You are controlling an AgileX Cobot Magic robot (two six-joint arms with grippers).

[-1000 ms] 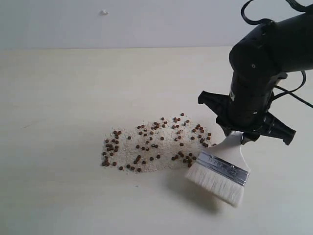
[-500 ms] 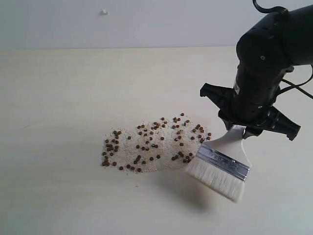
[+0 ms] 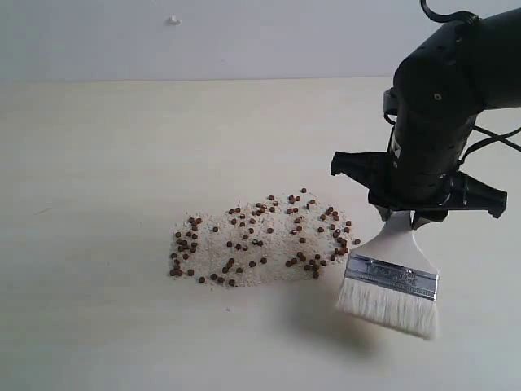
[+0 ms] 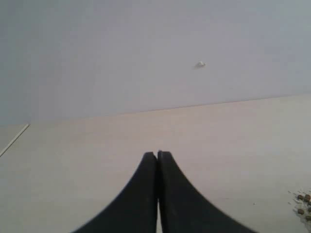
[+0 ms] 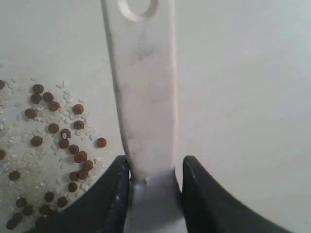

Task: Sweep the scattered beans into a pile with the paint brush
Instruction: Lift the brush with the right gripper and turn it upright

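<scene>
Right gripper [image 3: 404,218] is clamped on the paint brush [image 3: 393,278], with the jaws pinching the pale handle at its lower neck and the bristles pointing down. The brush sits just off the beans [image 3: 260,236], on their right edge in the exterior view and a little nearer the camera. The bristle tips are near the patch but not in it, and whether they touch the table [image 3: 122,147] can't be told. The handle's long axis runs up into the claw; the wide bristle line lies crosswise, so the stroke likely goes leftward into the beans. Left gripper [image 4: 157,158] is pinched together on nothing, well away from the beans, so the right arm is nearer. The table is pale and matte, with a plain grey wall [image 3: 244,41] beyond the beans.
</scene>
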